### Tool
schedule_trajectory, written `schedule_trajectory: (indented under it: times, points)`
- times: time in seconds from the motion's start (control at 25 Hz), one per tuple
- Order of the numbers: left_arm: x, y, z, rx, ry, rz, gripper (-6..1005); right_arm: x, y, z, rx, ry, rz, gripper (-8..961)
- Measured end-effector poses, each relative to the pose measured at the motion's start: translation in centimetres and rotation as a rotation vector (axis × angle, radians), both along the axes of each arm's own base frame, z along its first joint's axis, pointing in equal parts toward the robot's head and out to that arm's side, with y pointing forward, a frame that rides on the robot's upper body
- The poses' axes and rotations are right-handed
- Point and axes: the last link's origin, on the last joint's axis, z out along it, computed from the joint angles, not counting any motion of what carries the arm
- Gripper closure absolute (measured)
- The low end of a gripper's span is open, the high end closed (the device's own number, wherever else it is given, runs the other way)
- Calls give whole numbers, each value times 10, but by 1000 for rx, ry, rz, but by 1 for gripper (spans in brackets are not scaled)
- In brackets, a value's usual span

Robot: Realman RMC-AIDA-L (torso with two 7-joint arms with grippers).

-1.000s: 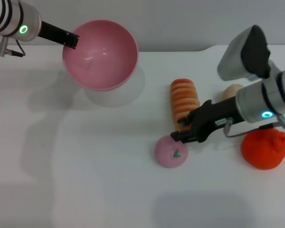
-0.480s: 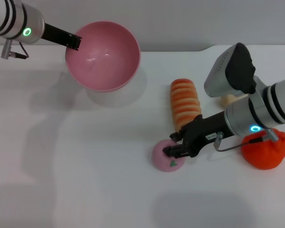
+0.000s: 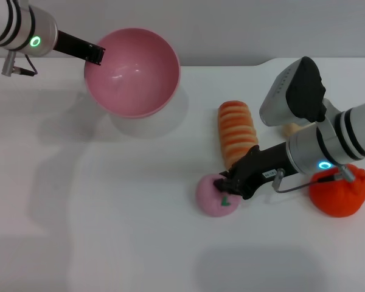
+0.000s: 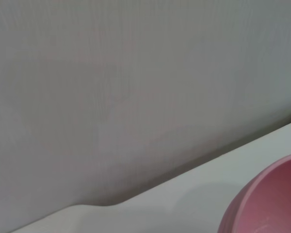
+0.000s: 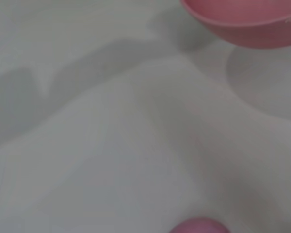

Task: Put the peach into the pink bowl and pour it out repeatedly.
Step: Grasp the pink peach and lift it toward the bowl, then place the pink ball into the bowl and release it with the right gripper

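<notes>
Grasp of the fruit, bowl held ready: my right gripper (image 3: 227,185) sits on top of the peach (image 3: 218,196), its dark fingers pressed against the upper side of the fruit near the green stem mark; whether they have closed on it or merely straddle it I cannot tell from here; the peach rests on the white table (image 3: 109,213), just in front of the striped orange roll (image 3: 236,132) and well apart from the pink bowl (image 3: 132,71); the orange-red fruit (image 3: 339,190) lies to the right of the peach, partly behind my right arm, and a beige ball (image 3: 290,128) shows just beyond the roll; my left gripper (image 3: 96,53) pinches the far-left rim of the pink bowl and holds it lifted and tilted, mouth toward the peach, its shadow on the table beneath; to do this step well, I judge, the fingers should seat low around the widest part of the soft fruit and close gently, since a grip too high could squeeze it out sideways; I would lift straight up, clear of the roll, before travelling to the bowl.
</notes>
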Motion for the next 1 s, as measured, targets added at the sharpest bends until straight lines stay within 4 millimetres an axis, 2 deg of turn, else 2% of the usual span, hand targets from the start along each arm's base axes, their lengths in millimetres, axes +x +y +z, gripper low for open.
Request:
schedule_trajectory:
  times: [0.2,0.28,0.44,0.52,0.56,0.6,0.64,0.92,1.0]
  points:
    - [0,0,0,2,0,0,954,-2,0,0,1,4,9,731]
    - [-1,0,0,3,0,1,954,-7,-1,2,-2,24,18,913]
    - [-3,-1,0,4,0,4,954,-24,-10,17,3,110,72,918]
    - [-4,-1,0,4,0,8,954,-37,-20,28,-7,164,130,920]
    - [-5,-1,0,4,-1,10,954,-49,-28,42,-7,210,193,920]
    - [-5,-1,0,4,-2,11,954,-49,-28,42,-7,210,193,920]
    - [-5,-1,0,4,-2,11,953,-55,-31,50,-3,233,229,921]
    - [-4,-4,-5,-19,-7,18,953,-80,-33,101,111,358,402,921]
    - [-3,-10,-14,-61,-13,26,953,-83,-32,113,165,373,449,921]
